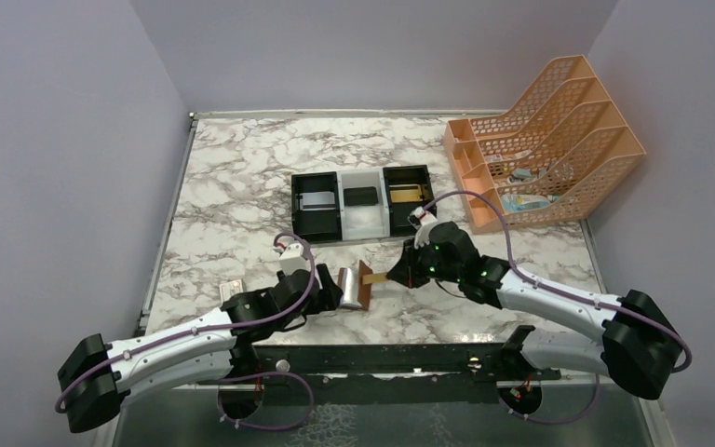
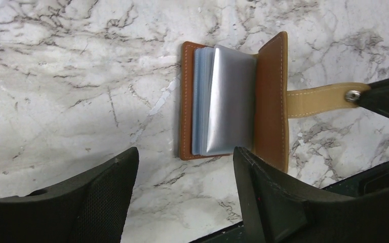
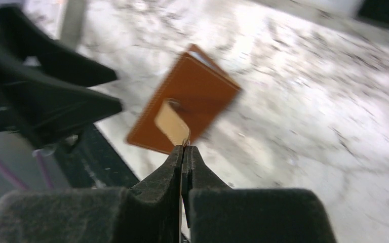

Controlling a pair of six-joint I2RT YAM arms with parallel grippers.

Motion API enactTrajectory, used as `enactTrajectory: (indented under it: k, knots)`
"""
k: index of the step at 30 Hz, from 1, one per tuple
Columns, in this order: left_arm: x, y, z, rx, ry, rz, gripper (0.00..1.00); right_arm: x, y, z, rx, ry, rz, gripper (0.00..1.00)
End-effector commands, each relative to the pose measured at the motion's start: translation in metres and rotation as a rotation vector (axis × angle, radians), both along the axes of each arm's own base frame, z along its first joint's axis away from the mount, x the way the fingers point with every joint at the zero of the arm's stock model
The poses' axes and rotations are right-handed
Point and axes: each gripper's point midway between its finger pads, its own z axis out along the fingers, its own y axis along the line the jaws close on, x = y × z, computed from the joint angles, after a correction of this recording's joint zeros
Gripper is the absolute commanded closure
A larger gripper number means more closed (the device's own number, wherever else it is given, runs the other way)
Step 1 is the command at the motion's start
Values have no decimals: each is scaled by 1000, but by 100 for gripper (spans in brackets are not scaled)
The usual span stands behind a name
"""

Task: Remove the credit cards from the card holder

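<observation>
The brown leather card holder [image 2: 271, 101] hangs open above the marble, its blue-grey inner pockets [image 2: 228, 101] fanned up. Whether the pockets hold credit cards I cannot tell. My right gripper [image 3: 184, 148] is shut on its tan snap tab [image 2: 316, 98], to the right of the holder [image 1: 358, 287] in the top view. My left gripper [image 2: 185, 167] is open just short of the holder's near edge, nothing between its fingers [image 2: 263, 192]. Three credit cards lie in the tray: a grey one [image 1: 317, 199], a dark one [image 1: 361, 196] and a gold one [image 1: 406, 194].
The black-white-black tray [image 1: 317, 233] stands behind the holder at mid-table. An orange file rack [image 1: 545, 140] fills the back right corner. A small pale flat piece [image 1: 233, 287] lies near the table's left edge. The table's front edge is close under both grippers.
</observation>
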Motion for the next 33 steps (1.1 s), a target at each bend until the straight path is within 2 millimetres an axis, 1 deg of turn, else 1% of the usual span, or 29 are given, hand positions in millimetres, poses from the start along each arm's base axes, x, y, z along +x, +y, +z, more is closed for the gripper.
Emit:
enactTrajectory:
  k: [1, 4, 7, 9, 12, 16, 18, 24, 28, 30, 33]
  knots:
    - [8, -26, 34, -94, -81, -70, 29, 15, -48, -41, -163, 10, -220, 99]
    - [6, -46, 43, -153, -95, -144, 29, 17, -66, -57, -225, 30, -299, 99]
    - [8, -56, 42, -156, -94, -171, 29, 20, -74, -62, -240, 37, -348, 99]
    - [9, -61, 38, -139, -82, -177, 30, 22, -75, -62, -243, 26, -357, 99]
    - [9, -69, 32, -130, -62, -197, 38, 23, -72, -61, -232, 19, -341, 99]
    - [9, -81, 29, -148, -44, -226, 43, 20, -70, -65, -226, 27, -324, 99]
    - [9, -84, 27, -150, -37, -226, 43, 19, -70, -67, -227, 32, -319, 99]
    - [11, -77, 13, -98, 4, -177, 43, 17, -69, -68, -223, 36, -314, 99]
    - [13, -75, 11, -89, 11, -159, 43, 16, -69, -69, -218, 38, -313, 98]
    - [11, -81, 15, -115, 4, -185, 43, 16, -70, -71, -221, 41, -314, 98]
    - [8, -96, 24, -189, -12, -238, 43, 15, -70, -74, -223, 49, -314, 98]
